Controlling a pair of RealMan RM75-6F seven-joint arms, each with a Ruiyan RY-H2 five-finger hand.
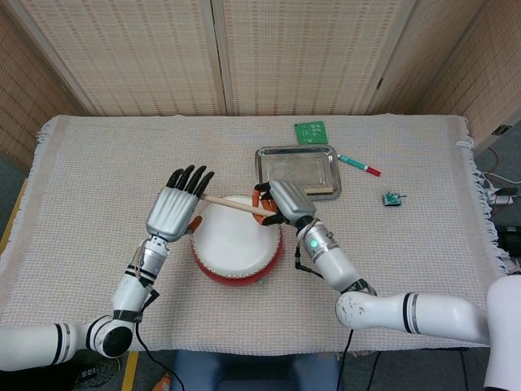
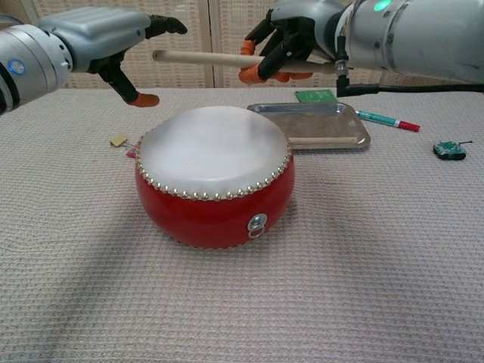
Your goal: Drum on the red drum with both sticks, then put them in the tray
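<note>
The red drum (image 1: 236, 244) with a white head stands at the front middle of the table. My right hand (image 1: 286, 204) grips one wooden drumstick (image 1: 232, 204) over the drum's far edge, level, its free end pointing at my left hand. In the chest view this drumstick (image 2: 204, 57) hangs well above the drum (image 2: 214, 178), gripped by the right hand (image 2: 291, 38). My left hand (image 1: 171, 213) hovers left of the drum with its fingers spread, holding nothing; the chest view shows the left hand (image 2: 98, 38) the same way. A second drumstick (image 1: 313, 192) lies along the front edge of the metal tray (image 1: 293, 171).
Behind the tray lies a green circuit board (image 1: 310, 131). A teal and red pen (image 1: 359, 164) and a small green part (image 1: 393, 198) lie to the tray's right. A small tan scrap (image 2: 117, 140) sits left of the drum. Woven screens close off the back.
</note>
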